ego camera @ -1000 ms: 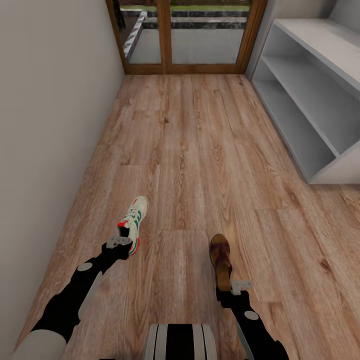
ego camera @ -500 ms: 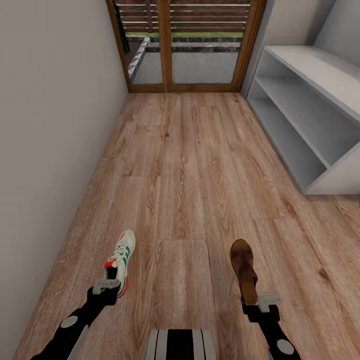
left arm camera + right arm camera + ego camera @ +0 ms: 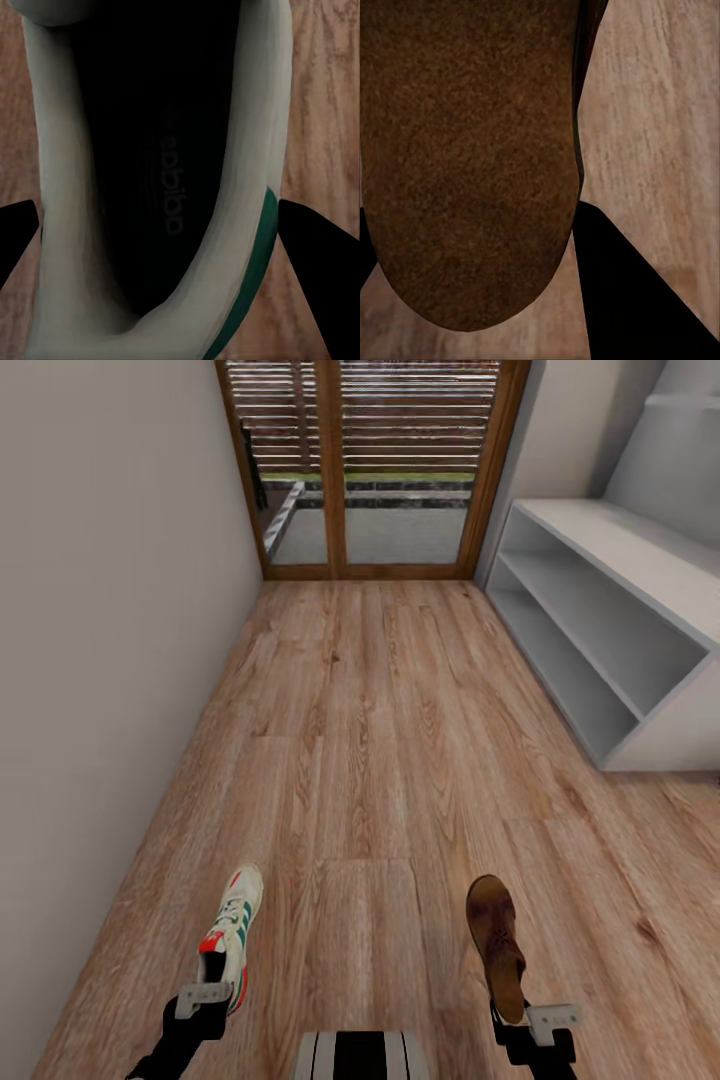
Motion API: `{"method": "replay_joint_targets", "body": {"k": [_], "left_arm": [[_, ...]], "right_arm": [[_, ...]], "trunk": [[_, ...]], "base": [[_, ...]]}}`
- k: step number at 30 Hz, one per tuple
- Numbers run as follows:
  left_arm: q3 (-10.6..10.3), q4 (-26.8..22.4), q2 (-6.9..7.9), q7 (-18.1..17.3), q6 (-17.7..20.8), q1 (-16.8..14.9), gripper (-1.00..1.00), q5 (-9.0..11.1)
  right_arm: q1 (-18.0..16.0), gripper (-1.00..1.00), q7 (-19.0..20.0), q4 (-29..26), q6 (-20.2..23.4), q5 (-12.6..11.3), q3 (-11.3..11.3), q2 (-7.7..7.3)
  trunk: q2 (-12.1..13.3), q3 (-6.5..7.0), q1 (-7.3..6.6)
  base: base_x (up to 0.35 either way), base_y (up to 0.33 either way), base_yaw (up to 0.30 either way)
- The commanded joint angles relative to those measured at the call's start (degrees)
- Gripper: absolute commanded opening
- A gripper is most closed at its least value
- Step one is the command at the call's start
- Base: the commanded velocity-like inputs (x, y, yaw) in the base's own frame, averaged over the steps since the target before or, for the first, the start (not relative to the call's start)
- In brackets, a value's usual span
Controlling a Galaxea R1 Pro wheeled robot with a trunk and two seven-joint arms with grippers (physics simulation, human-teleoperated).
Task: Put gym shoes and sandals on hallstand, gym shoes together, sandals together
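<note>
Gym shoe (image 3: 232, 934) and sandal (image 3: 497, 943) carried down the corridor, one in each gripper.

Since the earlier frames the whole head view has tilted up, so the hallstand (image 3: 640, 650) and glass door (image 3: 370, 465) sit lower in the picture; both held shoes have also dropped nearer its bottom edge. The left gripper (image 3: 203, 997) has its fingers (image 3: 319, 255) clamped on the sneaker's heel sides, toe pointing ahead over the corridor floor (image 3: 380, 740). The right gripper (image 3: 540, 1022) grips the sandal's heel end; its finger (image 3: 630, 292) lies against the sole edge. The hallstand stands well apart, ahead on the right.
</note>
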Motion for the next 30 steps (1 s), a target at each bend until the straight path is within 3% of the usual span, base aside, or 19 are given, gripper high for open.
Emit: {"method": "replay_joint_targets", "body": {"k": [1, 7, 10, 21, 30], "left_arm": [[0.2, 2.1, 0.06, -0.6, -1.6, 0.0, -1.00, 0.7], [0.7, 7.1, 0.04, 1.0, -7.2, 0.0, -1.00, 1.2], [0.8, 8.0, 0.00, 2.2, -8.2, 0.0, -1.00, 1.3], [0.9, 9.6, 0.02, 2.5, -8.6, 0.2, -1.00, 1.3], [0.9, 9.6, 0.18, 2.6, -8.6, 0.2, -1.00, 1.4]], "right_arm": [[0.0, -1.00, 0.1, 0.5, -0.4, 0.4, -0.3, 0.03], [0.1, -1.00, 0.1, 2.3, -0.8, 0.4, -0.3, 0.05], [0.1, -1.00, 0.1, 3.5, -0.9, 0.3, -0.3, 0.10], [0.1, -1.00, -0.1, 3.9, -1.0, 0.3, -0.3, 0.21], [0.1, -1.00, -0.2, 4.0, -1.0, 0.3, -0.3, 0.41]], "trunk": [[0.0, 0.29, -0.03], [0.1, 2.16, -0.19], [0.1, 3.09, -0.27], [0.3, 6.52, -0.55], [3.9, 8.87, -2.53]], "base": [[0.000, 0.000, 0.000], [0.000, 0.000, 0.000], [0.000, 0.000, 0.000], [0.000, 0.000, 0.000], [0.000, 0.000, -0.056]]}}
